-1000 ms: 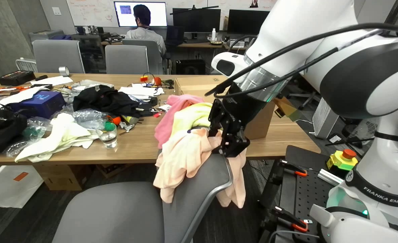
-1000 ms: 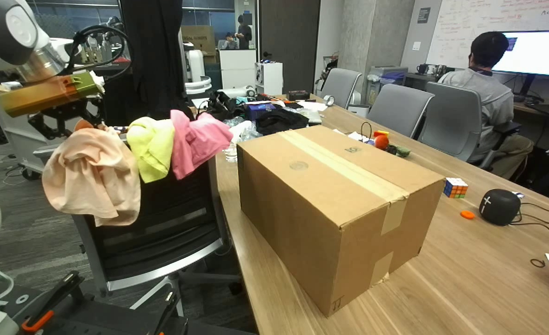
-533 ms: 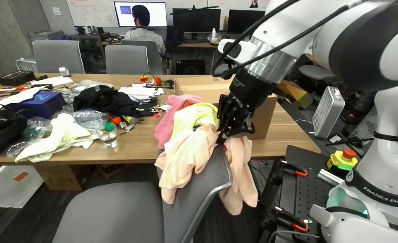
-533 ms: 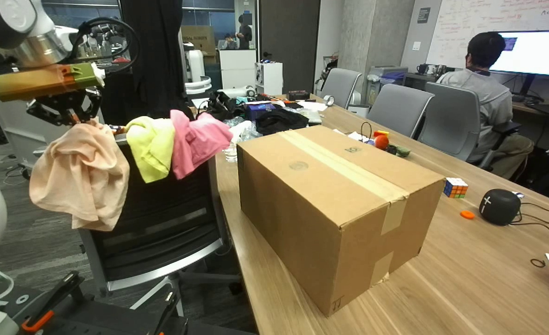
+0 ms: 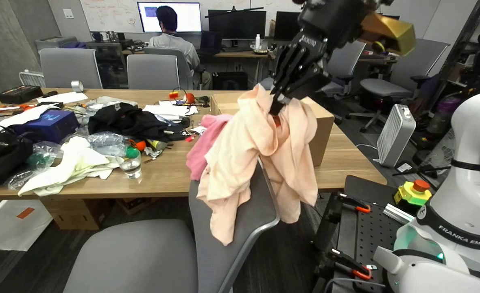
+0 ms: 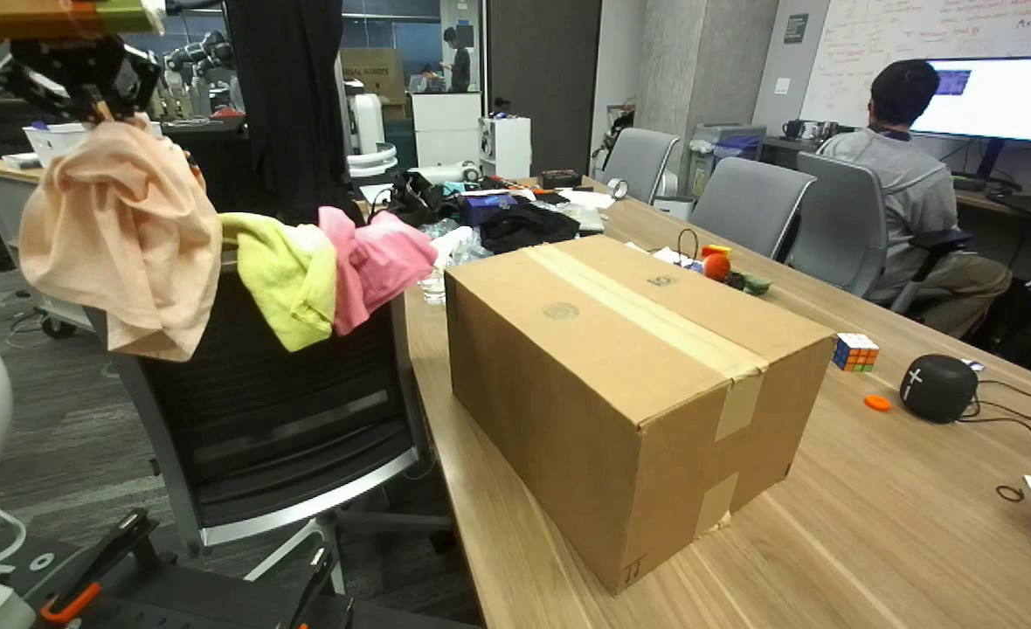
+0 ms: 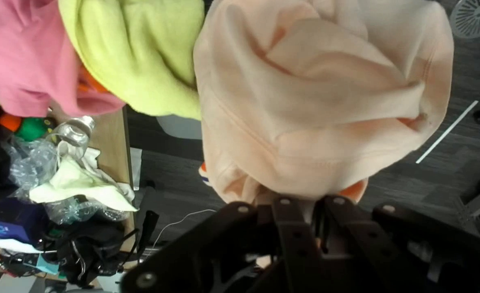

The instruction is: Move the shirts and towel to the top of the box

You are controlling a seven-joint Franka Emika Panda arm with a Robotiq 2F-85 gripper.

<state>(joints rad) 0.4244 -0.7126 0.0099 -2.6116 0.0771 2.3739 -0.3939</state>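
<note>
You have the peach cloth (image 6: 127,236) pinched near its top in the gripper (image 6: 107,116), with the tips squeezed on the fabric, and it hangs in folds right by the chair (image 6: 280,397) (I can't tell if its low ends touch the chair back). The yellow cloth (image 6: 290,284) and the pink cloth (image 6: 376,264) drape over the chair back, at about half past three and three o'clock from the peach one in an exterior view. The big brown box (image 6: 603,328) sits on the table (image 6: 856,524), also near half past three but well apart from your load. My guess is that you are at the lift. To do it well, go up toward twelve o'clock first, slow and smooth, until the low ends look higher than the box top. If you swing across too soon, they might catch the yellow one and pull it along. Then go over to the box, come down softly, and let go when the folds rest on the top, close to one end, so the others fit.
</note>
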